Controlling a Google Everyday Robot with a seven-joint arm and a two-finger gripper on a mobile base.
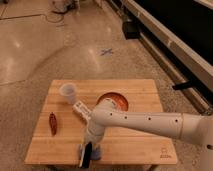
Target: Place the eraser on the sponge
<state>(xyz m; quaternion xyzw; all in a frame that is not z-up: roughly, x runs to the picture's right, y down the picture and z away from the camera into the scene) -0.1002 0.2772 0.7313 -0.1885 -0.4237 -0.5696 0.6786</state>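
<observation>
The eraser, a black block with a pale face, stands on end at the table's front edge, its lower part over the blue-grey sponge. The sponge shows on both sides of it, and I cannot tell whether they touch. My gripper comes down from the white arm that reaches in from the right, and it is opening at the eraser's upper end.
On the wooden table stand a white cup at the back left and an orange bowl partly behind the arm. A white labelled bottle lies between them. A small dark red object lies at the left.
</observation>
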